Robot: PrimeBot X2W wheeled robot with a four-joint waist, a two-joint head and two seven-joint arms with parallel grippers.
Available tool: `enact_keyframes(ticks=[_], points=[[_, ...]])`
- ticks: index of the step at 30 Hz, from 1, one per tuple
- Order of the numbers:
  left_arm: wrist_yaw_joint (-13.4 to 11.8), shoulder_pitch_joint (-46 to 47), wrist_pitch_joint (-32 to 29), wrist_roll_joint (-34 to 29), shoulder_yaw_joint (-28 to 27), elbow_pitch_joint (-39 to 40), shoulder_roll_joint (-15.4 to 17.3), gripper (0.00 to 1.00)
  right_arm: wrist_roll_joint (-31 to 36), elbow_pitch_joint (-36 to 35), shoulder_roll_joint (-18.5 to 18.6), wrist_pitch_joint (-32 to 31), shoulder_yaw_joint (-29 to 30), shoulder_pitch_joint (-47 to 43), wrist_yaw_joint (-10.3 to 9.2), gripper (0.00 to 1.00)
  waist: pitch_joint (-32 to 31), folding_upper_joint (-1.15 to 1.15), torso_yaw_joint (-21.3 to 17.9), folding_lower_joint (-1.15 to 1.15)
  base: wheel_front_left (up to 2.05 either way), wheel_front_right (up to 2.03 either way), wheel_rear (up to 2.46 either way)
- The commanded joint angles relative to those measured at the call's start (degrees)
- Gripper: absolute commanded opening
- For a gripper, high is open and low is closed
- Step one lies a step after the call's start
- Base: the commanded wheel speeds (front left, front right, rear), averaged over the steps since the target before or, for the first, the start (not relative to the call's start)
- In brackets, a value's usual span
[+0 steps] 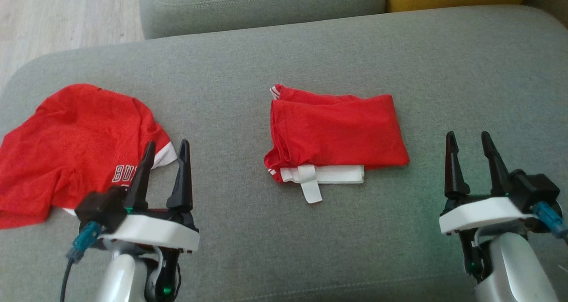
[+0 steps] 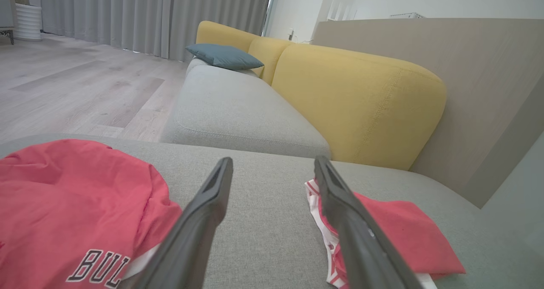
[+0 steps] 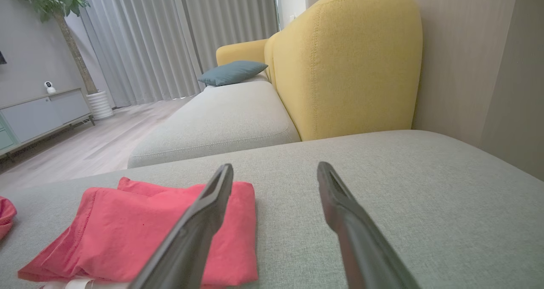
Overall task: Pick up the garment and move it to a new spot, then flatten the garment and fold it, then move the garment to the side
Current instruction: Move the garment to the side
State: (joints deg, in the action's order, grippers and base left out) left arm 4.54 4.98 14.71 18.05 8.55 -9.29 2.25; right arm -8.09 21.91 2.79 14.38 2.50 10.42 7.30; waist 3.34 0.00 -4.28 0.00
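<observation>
Clearly, white "BUL" on the crumpled red jersey (image 1: 75,146); left tool (image 1: 168,142) and right tool (image 1: 468,133) agape, empty.

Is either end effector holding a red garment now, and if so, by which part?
Nothing is held. The left end effector and the right end effector both stand open and empty above the grey cushion.

The crumpled jersey (image 1: 71,146) runs off the left edge, its lettering (image 1: 119,174) partly hidden behind the left jaws.
</observation>
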Motion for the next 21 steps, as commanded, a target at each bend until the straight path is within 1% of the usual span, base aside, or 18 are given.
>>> enact_keyframes(ticks=[1, 7, 10, 15, 17, 21], points=[[0.06, 1.96, 0.29, -0.12, -1.94, 2.48, 0.63, 1.00, -0.39, -2.19, 0.11, 0.62, -1.33, 0.83, 0.19, 1.00, 0.08, 0.00, 0.02, 0.00, 0.00, 0.00, 0.00], [0.22, 2.19, 0.29, -0.30, -1.51, 2.69, 0.63, 1.00, -0.59, -2.27, 0.10, 0.62, -1.41, 1.01, 0.19, 1.00, 0.75, 0.00, 0.42, 0.00, 0.00, 0.00, 0.00], [0.40, 2.75, 0.29, -0.71, -0.95, 2.60, 0.63, 1.00, -0.69, -1.06, 0.10, 0.62, -2.15, 1.85, 0.19, 1.00, 1.78, 0.00, 1.04, 0.00, 0.00, 0.00, 0.00], [0.69, 3.78, 0.29, -1.04, -0.56, 2.62, 0.63, 1.00, -1.47, 4.84, 0.10, -0.24, -3.42, 5.64, 0.19, 1.00, 4.70, 0.00, 2.41, 0.00, 0.00, 0.00, 0.00], [0.86, 4.30, 0.29, -1.19, -0.18, 2.45, 0.63, 1.00, -2.76, 7.35, 0.10, -0.64, -3.65, 7.56, 0.19, 1.00, 5.83, 0.00, 3.19, 0.00, 0.00, 0.00, 0.00], [1.08, 5.22, 0.29, -1.20, 0.31, 2.20, 0.63, 1.00, -4.66, 13.45, 0.10, -2.46, -2.60, 11.74, 0.19, 1.00, 8.03, 0.00, 4.69, 0.00, 0.00, 0.00, 0.00]])
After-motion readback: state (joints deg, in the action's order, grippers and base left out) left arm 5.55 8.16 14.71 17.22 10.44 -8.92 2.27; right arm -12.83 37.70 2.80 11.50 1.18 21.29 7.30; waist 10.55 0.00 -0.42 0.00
